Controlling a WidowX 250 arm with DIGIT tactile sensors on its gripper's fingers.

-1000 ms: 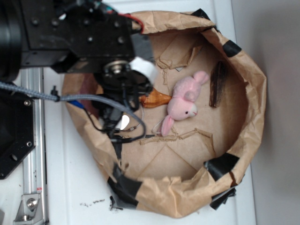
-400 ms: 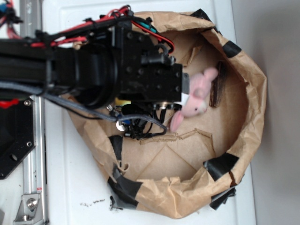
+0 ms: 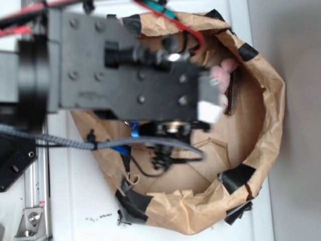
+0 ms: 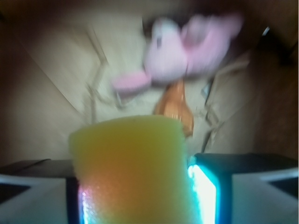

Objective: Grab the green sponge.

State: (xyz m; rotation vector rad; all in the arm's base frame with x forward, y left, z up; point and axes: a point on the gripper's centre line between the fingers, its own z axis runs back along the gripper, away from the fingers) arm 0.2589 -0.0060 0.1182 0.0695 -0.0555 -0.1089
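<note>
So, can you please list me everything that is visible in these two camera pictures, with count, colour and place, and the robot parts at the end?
green sponge: one, looks yellow, between the two fingers in the wrist view, filling the gap.
plush rabbit: one, pink, on the nest floor beyond the sponge; in the exterior view only a part shows past the arm.
seashell: one, orange-brown, on the floor just below the rabbit in the wrist view.
dark flat object: one, dark brown, near the right wall; what it is cannot be told.
paper nest: one, brown with black tape patches, on the white table.
gripper: one, shut on the sponge.
arm: one, black, blurred, covering the left half of the nest.
</note>
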